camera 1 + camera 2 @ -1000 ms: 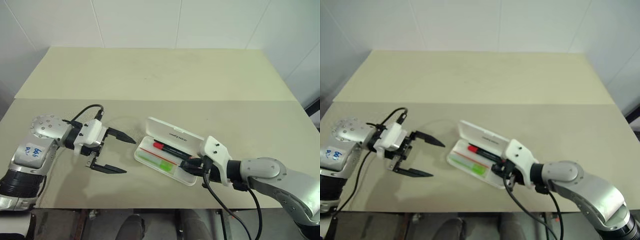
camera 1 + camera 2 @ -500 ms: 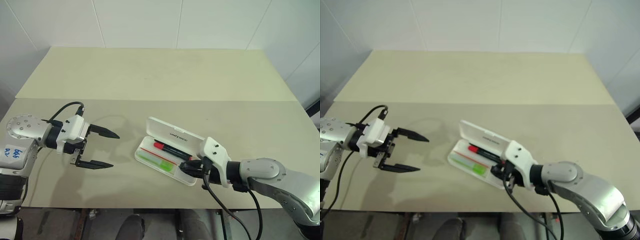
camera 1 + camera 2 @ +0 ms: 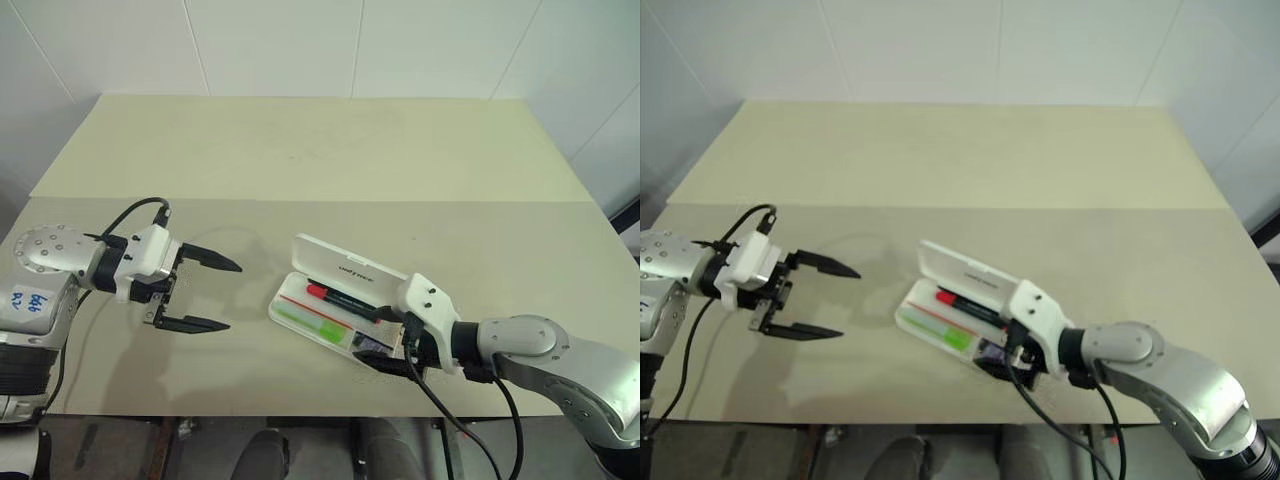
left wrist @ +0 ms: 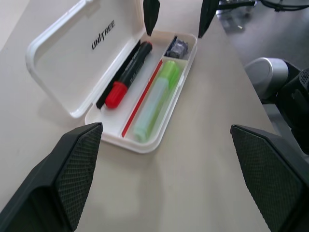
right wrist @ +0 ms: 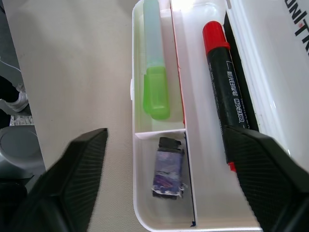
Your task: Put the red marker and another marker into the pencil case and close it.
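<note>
- We see the right gripper (image 3: pixel 378 346) with its two black fingers spread wide apart and nothing between them; it grips nothing.
- Its fingers straddle the near end of the pencil case (image 3: pixel 300 247), one finger over the red marker by the lid, the other off the case's front edge, over the table (image 3: pixel 330 150); we cannot tell whether either tip touches the plastic.
- The right arm reaches in from the right, low over the table, with the gripper pointing left and slightly down at the case.
- The left gripper (image 3: pixel 217 295) also stands wide open and empty, touching nothing.
- The left arm is held well to the left of the case, its gripper pointing right toward it, above the table.
- The pencil case lies open on the table, lid tilted back.
- The red marker (image 5: pixel 223 87) lies in the long compartment beside the lid.
- Another marker (image 5: pixel 154 63), the light-green highlighter, lies in the front compartment, parallel to it.
- A small dark piece (image 5: pixel 169 167) sits in the end compartment.
</note>
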`<action>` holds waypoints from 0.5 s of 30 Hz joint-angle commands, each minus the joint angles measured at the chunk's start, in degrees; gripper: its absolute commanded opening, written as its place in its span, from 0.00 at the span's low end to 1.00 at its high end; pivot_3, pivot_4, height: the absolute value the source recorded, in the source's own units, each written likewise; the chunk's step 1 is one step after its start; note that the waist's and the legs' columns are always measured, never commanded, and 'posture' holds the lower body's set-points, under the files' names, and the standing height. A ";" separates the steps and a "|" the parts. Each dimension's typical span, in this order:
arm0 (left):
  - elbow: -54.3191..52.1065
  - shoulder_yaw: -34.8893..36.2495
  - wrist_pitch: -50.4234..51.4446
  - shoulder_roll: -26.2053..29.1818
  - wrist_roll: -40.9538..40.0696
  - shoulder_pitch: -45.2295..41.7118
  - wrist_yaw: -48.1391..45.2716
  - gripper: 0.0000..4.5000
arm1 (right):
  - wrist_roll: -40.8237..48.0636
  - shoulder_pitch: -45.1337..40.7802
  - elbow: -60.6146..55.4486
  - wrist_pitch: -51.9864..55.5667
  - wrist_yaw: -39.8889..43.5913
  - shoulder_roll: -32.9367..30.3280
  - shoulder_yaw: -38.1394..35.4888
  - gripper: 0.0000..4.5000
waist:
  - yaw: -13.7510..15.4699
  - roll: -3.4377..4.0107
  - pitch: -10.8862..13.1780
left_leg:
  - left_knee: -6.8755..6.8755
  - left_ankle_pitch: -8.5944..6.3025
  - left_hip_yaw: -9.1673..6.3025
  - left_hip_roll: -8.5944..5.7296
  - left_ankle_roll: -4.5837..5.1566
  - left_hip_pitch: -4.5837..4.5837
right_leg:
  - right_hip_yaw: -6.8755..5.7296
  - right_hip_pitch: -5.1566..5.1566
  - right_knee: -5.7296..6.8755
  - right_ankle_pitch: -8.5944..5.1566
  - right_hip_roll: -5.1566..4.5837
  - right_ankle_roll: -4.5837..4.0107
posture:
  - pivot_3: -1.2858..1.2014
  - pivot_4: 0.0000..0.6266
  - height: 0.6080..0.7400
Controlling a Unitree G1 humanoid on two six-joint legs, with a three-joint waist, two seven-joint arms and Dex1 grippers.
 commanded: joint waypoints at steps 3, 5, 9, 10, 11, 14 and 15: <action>-0.58 0.56 0.07 -0.75 -0.31 -1.28 -0.42 1.00 | 0.18 -1.07 -1.04 -0.21 0.49 -0.30 -0.62 0.87 | -0.02 0.00 0.00 | 0.00 0.00 0.00 0.01 0.00 0.01 | 0.00 0.00 0.01 0.00 0.01 0.00 | 0.52 0.24 1.00; -0.40 0.41 0.15 -1.15 -0.33 -1.58 -0.39 1.00 | 0.55 -1.06 -1.26 -0.13 0.74 -0.63 -1.22 0.87 | 0.02 0.00 0.00 | 0.00 0.00 -0.01 0.01 0.00 0.01 | 0.00 0.00 0.02 0.00 0.01 0.00 | 0.52 0.24 1.00; -1.68 0.94 2.82 -2.77 -2.31 -2.56 0.64 1.00 | 2.88 -0.37 -2.58 -0.16 2.25 -1.92 -4.34 0.87 | 0.06 -0.01 0.00 | 0.03 0.00 0.00 -0.01 0.00 0.00 | 0.01 0.00 0.03 0.00 0.00 0.00 | 0.52 0.24 1.00; -2.07 1.30 3.93 -3.32 -3.16 -2.95 1.09 1.00 | 3.74 -0.23 -2.65 -0.09 2.74 -2.42 -5.50 0.87 | 0.09 -0.01 0.00 | 0.04 0.00 0.00 -0.01 0.00 -0.01 | 0.00 0.00 0.03 0.00 0.00 0.00 | 0.52 0.24 1.00; -2.55 1.70 5.13 -3.78 -3.96 -3.23 1.63 1.00 | 4.69 0.02 -2.80 -0.06 3.29 -3.03 -6.71 0.87 | 0.16 -0.02 -0.01 | 0.04 0.00 0.00 -0.01 0.00 -0.01 | 0.00 0.00 0.03 0.00 0.00 0.00 | 0.52 0.24 1.00; -3.47 2.93 8.57 -4.63 -6.59 -4.21 2.72 1.00 | 8.18 0.68 -3.62 -0.07 4.67 -4.32 -10.12 0.87 | 0.15 -0.02 -0.01 | 0.05 0.00 -0.01 -0.01 0.00 0.00 | 0.01 0.00 0.10 0.00 -0.01 0.01 | 0.52 0.24 1.00; -3.67 3.39 9.73 -4.81 -7.58 -4.63 3.07 1.00 | 9.75 0.89 -4.02 -0.05 5.03 -4.66 -11.35 0.87 | 0.15 -0.02 -0.01 | 0.05 0.00 -0.01 -0.01 0.00 -0.01 | 0.01 0.00 0.17 0.01 0.00 0.01 | 0.52 0.24 1.00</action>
